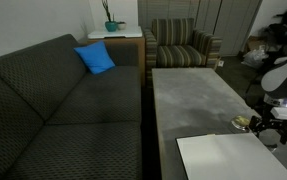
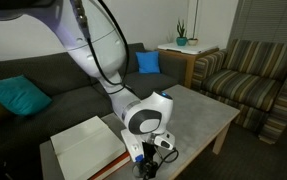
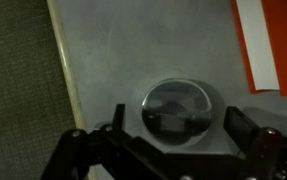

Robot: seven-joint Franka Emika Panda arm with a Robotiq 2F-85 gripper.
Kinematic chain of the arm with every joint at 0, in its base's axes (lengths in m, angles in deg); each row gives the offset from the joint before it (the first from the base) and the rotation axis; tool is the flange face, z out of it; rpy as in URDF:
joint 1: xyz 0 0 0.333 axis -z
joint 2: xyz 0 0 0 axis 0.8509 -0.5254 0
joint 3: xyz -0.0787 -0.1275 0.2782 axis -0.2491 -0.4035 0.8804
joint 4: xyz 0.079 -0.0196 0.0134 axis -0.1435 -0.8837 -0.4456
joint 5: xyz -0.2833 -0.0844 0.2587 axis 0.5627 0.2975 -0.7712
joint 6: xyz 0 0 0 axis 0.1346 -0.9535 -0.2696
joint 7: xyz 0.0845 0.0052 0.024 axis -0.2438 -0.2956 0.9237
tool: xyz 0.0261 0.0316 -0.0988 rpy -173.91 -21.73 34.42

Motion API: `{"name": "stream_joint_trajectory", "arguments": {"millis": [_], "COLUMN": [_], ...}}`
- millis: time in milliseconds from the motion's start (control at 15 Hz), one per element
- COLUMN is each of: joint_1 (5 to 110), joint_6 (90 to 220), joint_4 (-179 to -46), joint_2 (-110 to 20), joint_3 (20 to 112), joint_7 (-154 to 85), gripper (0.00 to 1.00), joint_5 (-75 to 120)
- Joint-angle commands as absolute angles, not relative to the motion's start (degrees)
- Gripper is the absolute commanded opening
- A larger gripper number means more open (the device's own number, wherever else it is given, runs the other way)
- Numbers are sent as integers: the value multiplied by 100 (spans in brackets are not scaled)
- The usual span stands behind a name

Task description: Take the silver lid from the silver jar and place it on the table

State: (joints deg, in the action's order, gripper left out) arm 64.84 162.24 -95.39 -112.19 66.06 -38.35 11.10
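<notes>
In the wrist view the silver lid (image 3: 183,110) shows as a round, shiny disc, seen from above on the grey table (image 3: 133,50). My gripper (image 3: 181,128) is open, with one dark finger on each side of the lid, neither touching it. In an exterior view the gripper (image 1: 265,127) is low over the table (image 1: 193,95) near its edge. A tiny yellowish-silver thing (image 1: 241,122) beside it looks like the silver jar. In the other exterior view the gripper (image 2: 153,156) hides both lid and jar.
A white box (image 1: 233,158) with an orange edge (image 3: 268,45) lies on the table close to the gripper. A dark sofa (image 1: 53,110) runs along one long side. A striped armchair (image 1: 183,45) and a wooden side table with a plant (image 1: 113,35) stand beyond.
</notes>
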Motion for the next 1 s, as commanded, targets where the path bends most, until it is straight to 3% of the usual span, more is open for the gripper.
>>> {"name": "stream_joint_trajectory", "arguments": {"millis": [0, 933], "joint_1": [6536, 6148], "joint_6": [16365, 16855], "joint_4": [-9526, -10682], "joint_2": [-11219, -9932], "joint_3": [6640, 6490], "joint_7": [-3806, -3666], "gripper": [100, 100], "joint_5": [1155, 1381]}}
